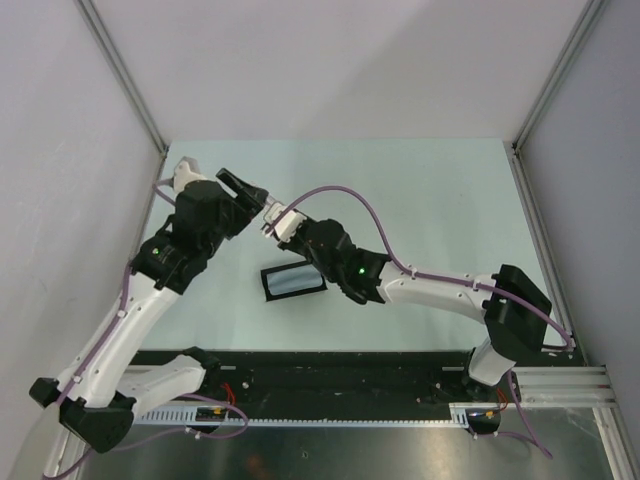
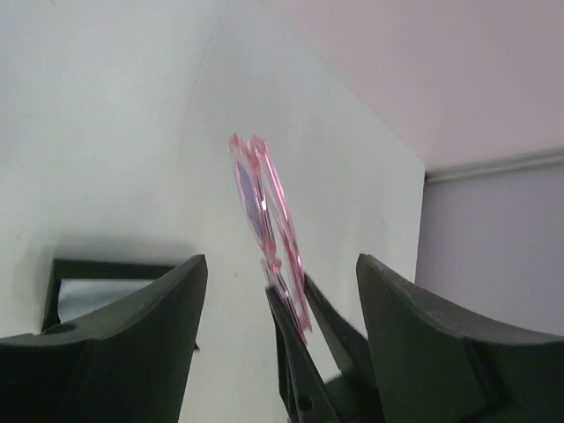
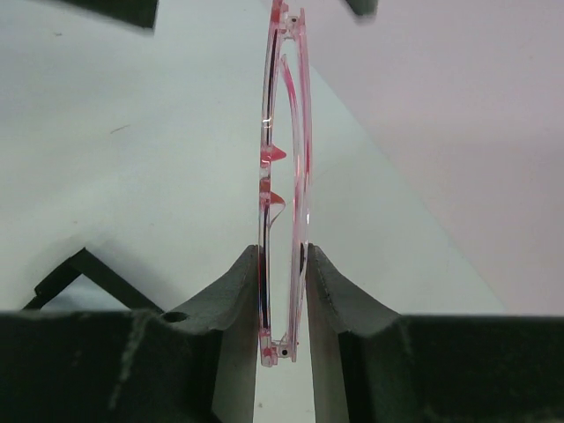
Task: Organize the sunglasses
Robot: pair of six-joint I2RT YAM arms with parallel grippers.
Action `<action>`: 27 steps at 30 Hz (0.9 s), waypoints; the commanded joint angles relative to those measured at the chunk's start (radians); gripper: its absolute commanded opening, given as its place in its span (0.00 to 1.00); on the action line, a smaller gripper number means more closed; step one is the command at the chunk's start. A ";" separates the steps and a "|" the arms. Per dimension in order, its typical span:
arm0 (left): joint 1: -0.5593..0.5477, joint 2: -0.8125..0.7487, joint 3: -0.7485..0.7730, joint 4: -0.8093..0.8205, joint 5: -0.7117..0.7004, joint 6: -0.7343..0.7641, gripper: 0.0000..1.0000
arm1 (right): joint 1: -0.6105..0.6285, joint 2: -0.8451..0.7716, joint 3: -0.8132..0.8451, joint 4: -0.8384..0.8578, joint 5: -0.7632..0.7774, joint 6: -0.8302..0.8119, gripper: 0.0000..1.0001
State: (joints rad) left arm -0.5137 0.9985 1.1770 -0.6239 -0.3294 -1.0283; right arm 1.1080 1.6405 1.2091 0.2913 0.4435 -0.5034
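While the right tool (image 3: 282, 295) pinches the folded sunglasses (image 3: 284, 167) at one end, both fingers pressed flat against the thin pink frame, the left tool (image 2: 282, 269) stands wide. Its fingers sit on either side of the frame's other end, with clear space on both sides, and touch nothing.

From above, the two tools meet in the air at the upper left-centre of the frame, over the table (image 1: 430, 200). The glasses are between them, too small in that view to make out well. An open black case (image 1: 266, 284), pale inside, lies on the table just below that meeting point, near the middle of the frame.

The main risk, as I judge it, is the single grip. A smooth, slim frame held only at one end could pivot or slide between the fingers once the arm swings toward the case. The left fingers are close alongside, so a sideways move by either arm could knock the frame and twist it out of the pinch. The glasses also stand on edge, so they probably need turning flat. If they come down tilted, they could catch the rim and push the light case across the table instead of dropping in.
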 commanded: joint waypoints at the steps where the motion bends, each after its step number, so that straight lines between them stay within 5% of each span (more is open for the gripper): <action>1: 0.088 -0.008 0.110 0.016 0.021 0.152 0.75 | -0.022 -0.094 0.044 -0.056 -0.061 0.071 0.16; 8: 0.141 0.065 0.309 0.016 0.494 0.675 0.77 | -0.161 -0.258 0.046 -0.256 -0.489 0.284 0.18; 14: 0.139 0.077 0.346 0.021 1.079 0.868 0.79 | -0.270 -0.332 0.087 -0.406 -0.782 0.419 0.19; 23: 0.139 0.020 0.414 0.026 1.392 1.022 0.84 | -0.338 -0.341 0.124 -0.523 -1.068 0.516 0.18; 27: 0.139 0.043 0.368 0.026 1.420 0.993 0.82 | -0.339 -0.326 0.145 -0.628 -1.127 0.505 0.19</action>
State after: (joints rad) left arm -0.3775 1.0428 1.5513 -0.6109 0.9550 -0.0963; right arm 0.7727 1.3125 1.2877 -0.2382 -0.5610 -0.0181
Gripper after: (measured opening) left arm 0.842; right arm 0.281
